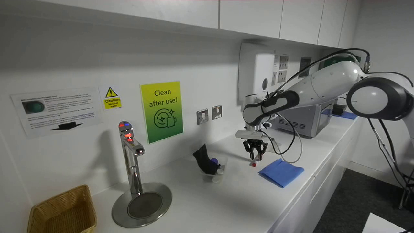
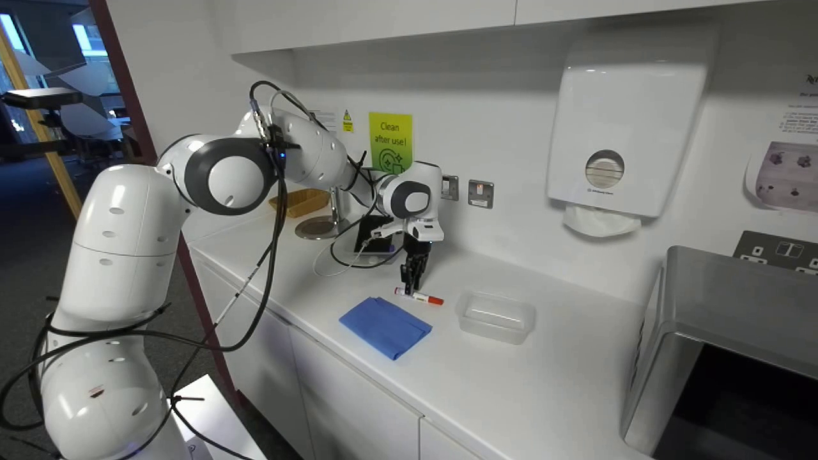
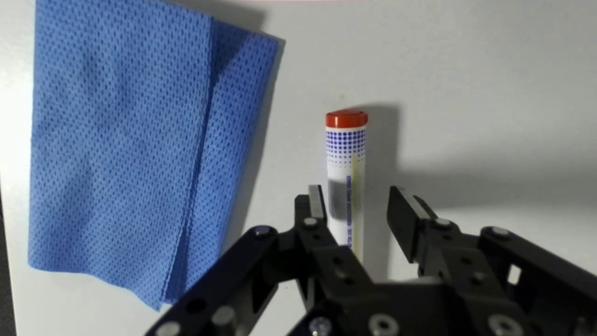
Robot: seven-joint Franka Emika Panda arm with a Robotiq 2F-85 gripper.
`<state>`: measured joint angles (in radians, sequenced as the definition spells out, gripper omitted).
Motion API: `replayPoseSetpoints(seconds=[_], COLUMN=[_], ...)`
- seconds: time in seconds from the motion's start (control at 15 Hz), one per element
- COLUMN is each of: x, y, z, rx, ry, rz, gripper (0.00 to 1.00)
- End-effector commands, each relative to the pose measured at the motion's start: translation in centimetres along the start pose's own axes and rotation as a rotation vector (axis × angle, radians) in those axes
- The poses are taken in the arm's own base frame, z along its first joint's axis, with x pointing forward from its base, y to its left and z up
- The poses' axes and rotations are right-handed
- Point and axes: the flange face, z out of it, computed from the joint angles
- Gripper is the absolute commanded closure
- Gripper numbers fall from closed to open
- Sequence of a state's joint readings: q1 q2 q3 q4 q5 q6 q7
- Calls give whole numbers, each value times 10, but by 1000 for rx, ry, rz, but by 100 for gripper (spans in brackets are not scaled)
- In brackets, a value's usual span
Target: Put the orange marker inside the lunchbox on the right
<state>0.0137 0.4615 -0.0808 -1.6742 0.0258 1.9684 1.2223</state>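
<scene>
The orange marker has a white barrel with reddish-orange ends and lies flat on the white counter; it also shows in an exterior view and in the wrist view. My gripper is open, pointing down at the marker, as an exterior view also shows. In the wrist view the gripper has one finger close beside the barrel and the other finger apart from it. The marker's near end is hidden behind the gripper there. The lunchbox on the right is a see-through plastic box near the marker's orange cap.
A folded blue cloth lies beside the marker, also in the wrist view. Another see-through box holds a black object and small items. A microwave, a tap and a wicker basket stand along the counter.
</scene>
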Motion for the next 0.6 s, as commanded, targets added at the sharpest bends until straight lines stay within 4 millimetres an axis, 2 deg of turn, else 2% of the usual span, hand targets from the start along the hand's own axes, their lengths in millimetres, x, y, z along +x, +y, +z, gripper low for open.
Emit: replayPoseSetpoints(seconds=[0.0,0.13,0.2,0.27,0.47,0.53], x=[3,3,3,3,3,2], y=[1,0,0,0,0,-1], z=[-6,-6,-7,-6,-4,-3], rx=[10,9,9,9,3,2], ry=[24,24,24,24,23,23], rz=[-22,-22,-22,-22,-23,-24], gripper=[51,40,25,19,11,15])
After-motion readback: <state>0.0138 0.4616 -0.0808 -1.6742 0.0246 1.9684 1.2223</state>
